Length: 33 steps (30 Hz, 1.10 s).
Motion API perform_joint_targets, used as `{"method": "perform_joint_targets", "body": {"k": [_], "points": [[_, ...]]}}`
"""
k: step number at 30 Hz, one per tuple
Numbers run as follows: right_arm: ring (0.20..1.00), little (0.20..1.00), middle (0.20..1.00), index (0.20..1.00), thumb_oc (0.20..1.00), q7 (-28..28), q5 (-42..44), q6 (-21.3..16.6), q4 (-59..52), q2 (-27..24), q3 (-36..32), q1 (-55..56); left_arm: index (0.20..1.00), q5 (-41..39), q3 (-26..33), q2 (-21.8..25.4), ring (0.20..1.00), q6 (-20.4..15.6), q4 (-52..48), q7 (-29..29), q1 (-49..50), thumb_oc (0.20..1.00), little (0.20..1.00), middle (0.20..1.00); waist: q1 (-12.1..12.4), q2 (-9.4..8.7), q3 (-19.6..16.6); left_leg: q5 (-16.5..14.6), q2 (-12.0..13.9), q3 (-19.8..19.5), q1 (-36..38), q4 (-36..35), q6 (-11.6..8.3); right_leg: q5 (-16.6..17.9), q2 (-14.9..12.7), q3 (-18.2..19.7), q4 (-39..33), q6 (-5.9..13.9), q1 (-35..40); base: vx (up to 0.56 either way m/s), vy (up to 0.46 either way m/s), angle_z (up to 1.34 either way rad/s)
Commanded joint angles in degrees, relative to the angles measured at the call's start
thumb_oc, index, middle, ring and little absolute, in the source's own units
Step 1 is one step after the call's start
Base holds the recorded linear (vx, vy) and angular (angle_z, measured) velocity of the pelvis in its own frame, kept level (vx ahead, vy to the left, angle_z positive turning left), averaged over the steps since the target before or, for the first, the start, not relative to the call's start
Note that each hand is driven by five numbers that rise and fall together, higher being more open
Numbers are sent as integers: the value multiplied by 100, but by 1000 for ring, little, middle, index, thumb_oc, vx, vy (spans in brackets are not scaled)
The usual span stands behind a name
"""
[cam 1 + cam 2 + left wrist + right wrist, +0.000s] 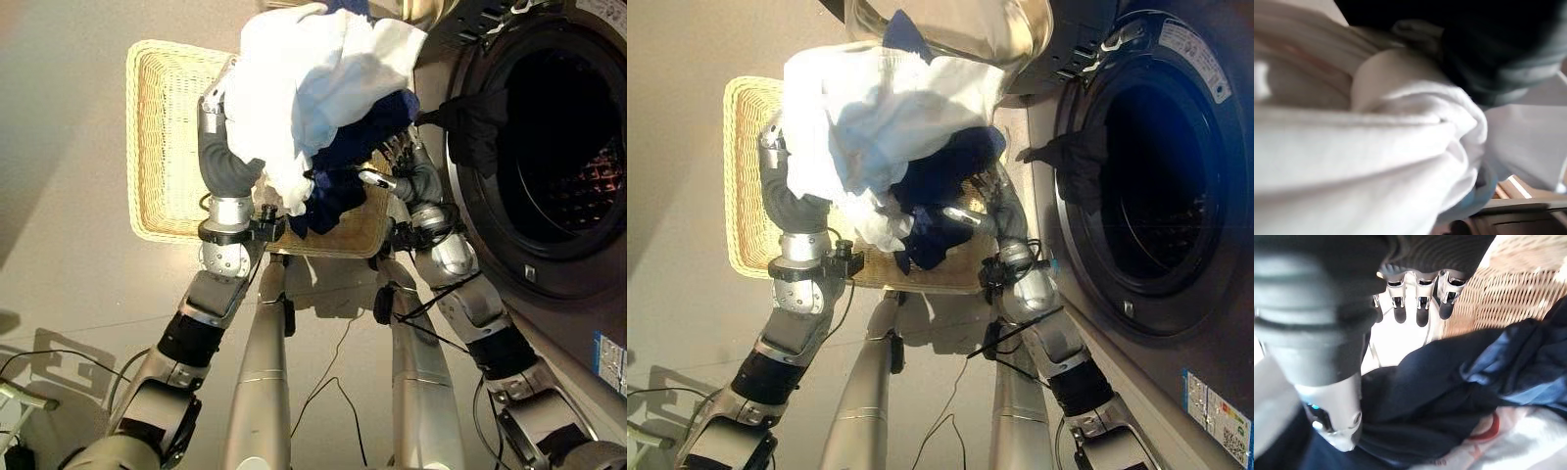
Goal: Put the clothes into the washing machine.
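My right hand (1415,303), fingers open, props the navy garment (358,147); left fingers hidden under white cloth (294,88). The bundle could slip into the wicker basket (162,147), missing the drum (578,147) at three o'clock.

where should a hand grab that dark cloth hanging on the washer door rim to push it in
Judging from the eye views, grip the dark cloth at its bunched middle, where it drapes over the drum opening's left rim. Come from the basket side, toward the drum: the loose end hangs outside, so a pinch there can carry it inward. Only the left hand currently holds the clothes bundle.
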Motion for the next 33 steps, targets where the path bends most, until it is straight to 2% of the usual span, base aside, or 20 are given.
{"method": "perform_joint_targets", "body": {"k": [1, 6, 11, 13, 21, 27, 29, 30, 31, 32, 33], "points": [[1000, 1000, 1000, 1000, 1000, -182, 120, -568, -358, -107, -257, 211, 200, 971, 260, 138, 200, 135, -100, 961, -62, 200, 200, 200, -75, 165, -103, -119, -384, -47, -112, 228, 535, 592, 248, -117, -677, 324, 353, 0, 0, 0], [1000, 1000, 1000, 1000, 1000, -516, 126, -828, -313, -170, -476, 438, 200, 1169, 362, 413, 200, 597, 464, 1905, 204, 200, 200, 200, -94, 183, -103, -105, -327, -12, -117, 217, 511, 588, 244, -106, -672, 346, 342, 0, 7, 0], [1000, 1000, 1000, 1000, 1000, -639, 107, -858, -293, -199, -553, 513, 200, 1329, 403, 531, 200, 775, 816, 2498, 295, 200, 200, 200, -110, 196, -103, -98, -293, 11, -126, 229, 508, 581, 239, -85, -640, 349, 317, 0, 13, 0], [1000, 1000, 1000, 1000, 1000, -797, 157, -897, -249, -236, -604, 558, 200, 1551, 396, 629, 200, 1120, 1060, 2884, 311, 200, 200, 200, -116, 195, -103, -96, -265, 22, -124, 240, 496, 571, 232, -77, -599, 357, 303, 0, 0, 0], [1000, 1000, 1000, 1000, 1000, -894, 147, -816, -300, -230, -569, 503, 200, 1786, 309, 740, 200, 1581, 1264, 2911, 157, 200, 200, 200, -128, 194, -103, -59, -235, 47, -154, 214, 486, 581, 229, -75, -602, 361, 269, 0, 0, 0], [1000, 1000, 1000, 1000, 1000, -879, 138, -775, -298, -216, -552, 458, 206, 1797, 254, 753, 206, 1671, 1315, 2773, 77, 206, 206, 206, -130, 197, -103, -55, -229, 59, -153, 212, 483, 582, 222, -77, -597, 366, 268, 0, 0, 0], [1000, 1000, 1000, 1000, 1000, -854, 133, -749, -294, -204, -544, 442, 398, 1796, 224, 747, 398, 1700, 1320, 2703, 75, 398, 398, 398, -129, 199, -103, -51, -221, 59, -172, 228, 475, 584, 218, -76, -585, 369, 253, 0, 0, 0], [1000, 1000, 1000, 1000, 1000, -841, 137, -731, -299, -208, -544, 429, 730, 1771, 217, 748, 730, 1677, 1323, 2671, 65, 730, 730, 730, -132, 202, -103, -52, -221, 65, -175, 225, 475, 585, 219, -73, -592, 369, 249, 0, 0, 0], [1000, 1000, 1000, 1000, 1000, -822, 138, -731, -302, -210, -548, 437, 1000, 1751, 219, 746, 1000, 1677, 1319, 2597, 71, 1000, 1000, 1000, -132, 202, -103, -52, -224, 66, -172, 221, 477, 586, 221, -73, -593, 369, 250, 0, 0, 0], [1000, 1000, 1000, 1000, 1000, -820, 137, -730, -303, -209, -548, 438, 934, 1746, 219, 746, 934, 1676, 1318, 2584, 72, 934, 934, 934, -132, 202, -103, -52, -224, 67, -172, 221, 477, 587, 221, -73, -592, 369, 249, 0, 0, 0], [1000, 1000, 1000, 1000, 1000, -810, 144, -741, -321, -211, -552, 452, 200, 1789, 206, 747, 200, 1646, 1284, 2487, 87, 200, 200, 200, -134, 201, -103, -51, -228, 68, -186, 225, 478, 591, 224, -72, -591, 368, 234, 0, 0, 0]]}}
